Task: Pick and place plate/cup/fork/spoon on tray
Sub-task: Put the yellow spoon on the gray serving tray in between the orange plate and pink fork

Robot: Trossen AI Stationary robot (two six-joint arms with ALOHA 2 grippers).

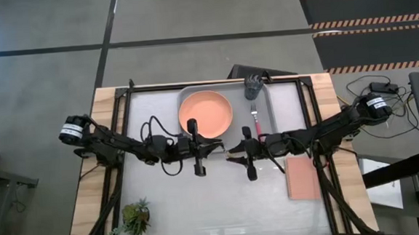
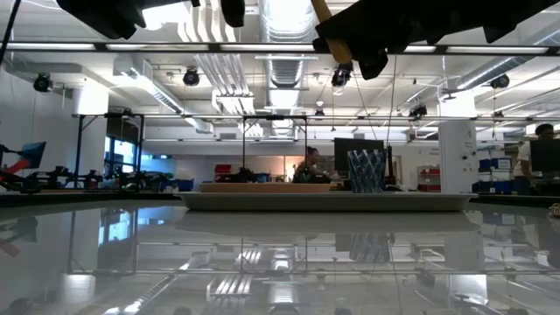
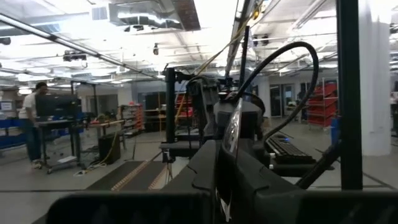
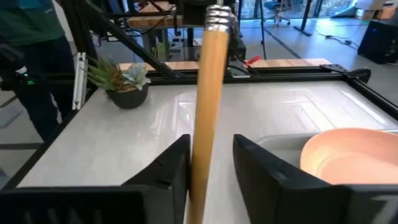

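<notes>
Spoon with an orange handle (image 4: 208, 106) is held by the left gripper and stands between the right gripper's (image 4: 208, 168) two dark, still open fingers, its handle running straight up the middle of the right wrist view; its bowl end is not clearly visible. In the high view that right gripper (image 1: 248, 157) hangs above the bare table just off the near edge of the large light grey rectangular plastic tray (image 1: 268, 125), at about 5 o'clock from the round salmon-orange plastic plate (image 1: 205, 112).

Left gripper (image 1: 197, 151) sits at the plate's 6 o'clock, over the tray's near rim; its fingers are closed on the spoon.

On the tray, the plate lies in the left half. At 3 o'clock from it rests the small fork with a red-pink handle (image 1: 254, 119), lengthwise front to back. At about 12 o'clock from the fork, in the tray's far right corner, stands the small dark blue-grey translucent cup (image 1: 252, 88), upright, also seen on the tray in the low view (image 2: 367, 171).

Near the table's front left corner sits a small potted plant (image 1: 135, 215); a flat pink-brown rectangular pad (image 1: 303, 178) lies at the front right.
</notes>
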